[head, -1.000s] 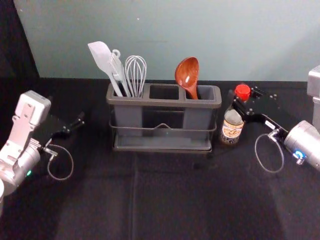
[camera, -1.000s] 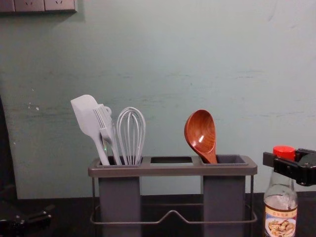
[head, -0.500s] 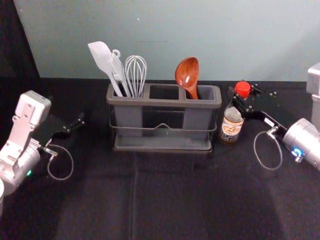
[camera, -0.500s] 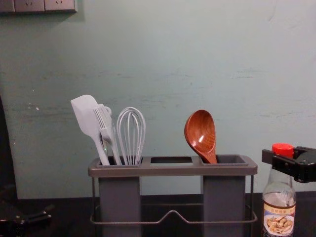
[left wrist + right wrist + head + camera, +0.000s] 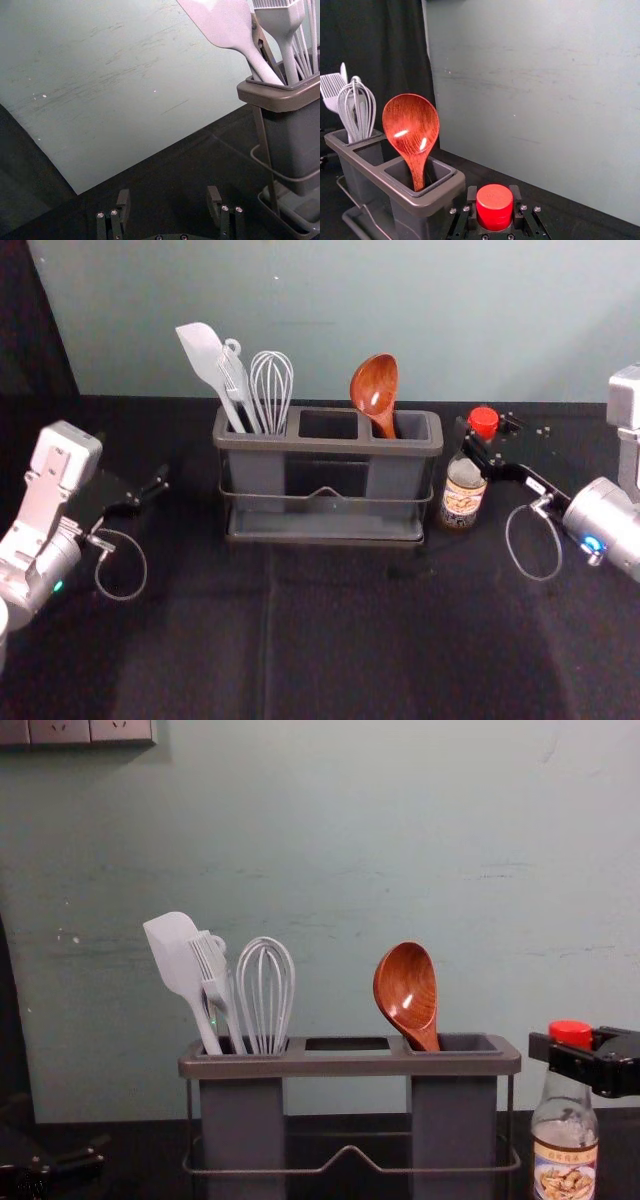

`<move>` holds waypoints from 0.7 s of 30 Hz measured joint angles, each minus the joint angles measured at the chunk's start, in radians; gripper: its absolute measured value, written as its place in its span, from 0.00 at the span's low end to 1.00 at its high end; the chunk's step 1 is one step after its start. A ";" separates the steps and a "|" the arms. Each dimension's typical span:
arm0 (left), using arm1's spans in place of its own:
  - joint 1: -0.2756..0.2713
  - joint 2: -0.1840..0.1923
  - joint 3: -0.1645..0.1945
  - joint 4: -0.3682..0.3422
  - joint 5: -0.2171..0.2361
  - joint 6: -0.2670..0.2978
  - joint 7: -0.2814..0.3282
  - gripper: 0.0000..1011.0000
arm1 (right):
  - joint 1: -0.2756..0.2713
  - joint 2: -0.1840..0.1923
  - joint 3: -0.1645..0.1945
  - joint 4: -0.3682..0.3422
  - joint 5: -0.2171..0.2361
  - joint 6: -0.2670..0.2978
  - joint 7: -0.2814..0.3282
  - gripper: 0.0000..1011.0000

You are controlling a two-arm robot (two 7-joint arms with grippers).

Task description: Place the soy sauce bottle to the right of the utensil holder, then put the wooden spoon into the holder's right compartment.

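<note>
Head view: my right hand clamps the soy sauce bottle right of the holder, near the table's far edge; the wooden spoon leans in its right compartment; my left hand idles leftward, wide open.

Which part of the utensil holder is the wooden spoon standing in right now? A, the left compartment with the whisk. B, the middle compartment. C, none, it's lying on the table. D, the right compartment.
D: the wooden spoon stands bowl-up in the right compartment of the utensil holder, on the side nearest the soy sauce bottle.
</note>
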 joint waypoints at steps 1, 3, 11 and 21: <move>0.000 0.000 0.000 0.000 0.000 0.000 0.000 0.99 | 0.000 0.000 0.000 0.001 0.000 0.002 0.000 0.38; 0.000 0.000 0.000 0.000 0.000 0.000 0.000 0.99 | 0.001 -0.001 -0.001 0.001 0.000 0.004 -0.001 0.38; 0.000 0.000 0.000 0.000 0.000 0.000 0.000 0.99 | 0.001 0.000 -0.001 0.001 0.000 0.004 -0.001 0.38; 0.000 0.000 0.000 0.000 0.000 0.000 0.000 0.99 | 0.000 0.000 -0.001 0.001 0.001 0.003 0.000 0.48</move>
